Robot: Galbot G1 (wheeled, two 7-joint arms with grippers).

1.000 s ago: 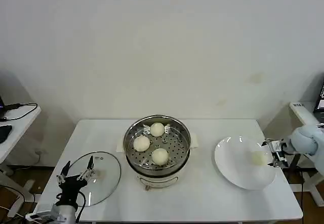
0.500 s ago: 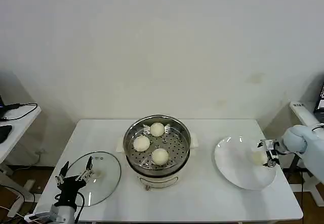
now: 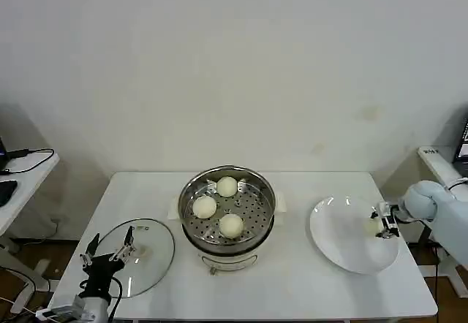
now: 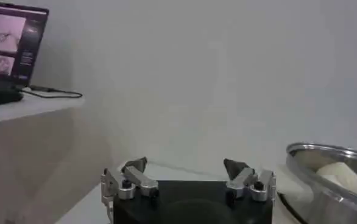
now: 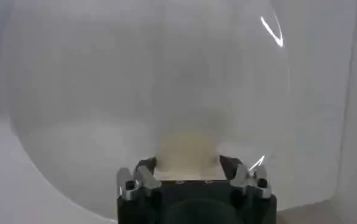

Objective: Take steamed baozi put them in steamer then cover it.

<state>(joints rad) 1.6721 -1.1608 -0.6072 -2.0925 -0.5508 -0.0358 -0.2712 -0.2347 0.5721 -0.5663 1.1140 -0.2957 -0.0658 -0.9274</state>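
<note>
Three steamed baozi [image 3: 219,206] in the open steamer [image 3: 228,215] at table centre; fourth baozi [image 5: 188,154] on the white plate [image 3: 344,239] near the right edge, between the right gripper [image 3: 383,222] fingers, seemingly not yet clamped. Cover [image 3: 150,253] flat by the front-left corner, left gripper [image 3: 108,250] spread open above it.

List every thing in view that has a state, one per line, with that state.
steamer: uncovered, three baozi on its perforated tray.
cover: off the pot, lying flat on the table beside it.
plate: holds the last baozi.
right gripper: closing, fingers either side of that baozi.
left gripper: open, over the cover, holding nothing.
</note>
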